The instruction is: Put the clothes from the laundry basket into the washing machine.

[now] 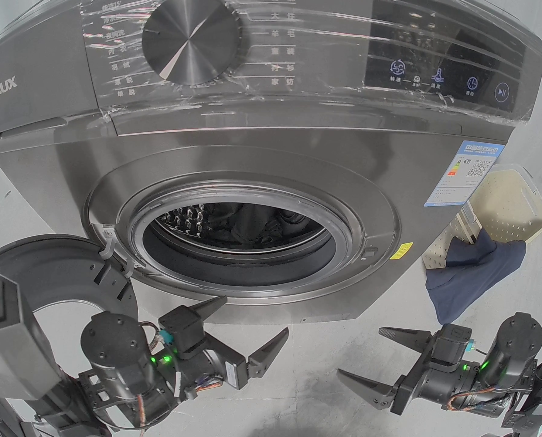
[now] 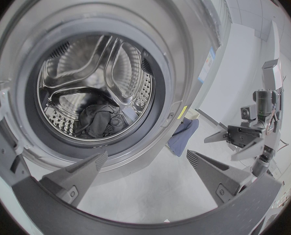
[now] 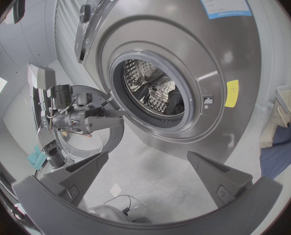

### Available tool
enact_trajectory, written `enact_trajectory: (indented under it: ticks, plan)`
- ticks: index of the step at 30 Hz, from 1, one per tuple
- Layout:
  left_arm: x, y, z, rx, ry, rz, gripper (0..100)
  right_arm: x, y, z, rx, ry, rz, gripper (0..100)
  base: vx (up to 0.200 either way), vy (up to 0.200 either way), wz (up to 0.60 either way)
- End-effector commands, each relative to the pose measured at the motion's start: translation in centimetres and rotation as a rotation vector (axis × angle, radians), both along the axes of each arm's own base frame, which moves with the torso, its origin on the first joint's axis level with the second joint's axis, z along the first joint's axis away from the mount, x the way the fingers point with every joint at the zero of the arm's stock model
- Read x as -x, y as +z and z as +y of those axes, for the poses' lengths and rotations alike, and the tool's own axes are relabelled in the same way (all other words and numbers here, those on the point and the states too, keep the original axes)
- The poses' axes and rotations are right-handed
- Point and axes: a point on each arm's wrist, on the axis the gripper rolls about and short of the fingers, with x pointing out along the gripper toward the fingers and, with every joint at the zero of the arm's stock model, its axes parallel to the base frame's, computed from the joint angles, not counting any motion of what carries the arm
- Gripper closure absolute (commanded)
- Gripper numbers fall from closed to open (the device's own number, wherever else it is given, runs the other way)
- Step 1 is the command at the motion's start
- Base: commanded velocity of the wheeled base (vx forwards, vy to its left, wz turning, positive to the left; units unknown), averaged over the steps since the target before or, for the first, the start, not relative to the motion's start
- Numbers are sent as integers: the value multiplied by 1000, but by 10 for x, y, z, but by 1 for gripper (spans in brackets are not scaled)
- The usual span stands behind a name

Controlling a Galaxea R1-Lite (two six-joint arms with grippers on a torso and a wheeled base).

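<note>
The grey washing machine (image 1: 271, 153) stands with its round opening uncovered, and dark clothes (image 1: 252, 223) lie inside the drum (image 2: 98, 119). To its right a cream laundry basket (image 1: 514, 207) stands upright. A navy garment (image 1: 471, 268) spills from the basket onto the floor. My left gripper (image 1: 255, 314) hangs open and holds nothing, low in front of the opening. My right gripper (image 1: 359, 350) is open with nothing in it too, over the floor a short way from the navy garment (image 3: 282, 147).
The machine's door (image 1: 58, 268) is swung wide to the left, close behind my left arm. Pale floor lies between both grippers and the machine. A thin cable (image 3: 119, 199) and a scrap of paper (image 3: 115, 190) lie on the floor.
</note>
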Motion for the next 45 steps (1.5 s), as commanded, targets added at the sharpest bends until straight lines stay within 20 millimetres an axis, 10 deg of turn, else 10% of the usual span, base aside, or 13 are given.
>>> enact_trajectory:
  ticks: [1,11,28,45]
  plan:
    - [24,20,24,45,0,-39,0,8,17,-13,-60,-29,-53,0,-200,0,0]
    - [50,28,56,59,30,-53,0,-9,23,-57,-10,-284,-55,0,-80,0,0]
    - [91,54,120,101,160,-85,0,74,41,-127,12,-451,-120,0,-82,0,0]
    - [174,14,184,113,234,-110,0,140,15,-155,-16,-724,-234,0,-82,0,0]
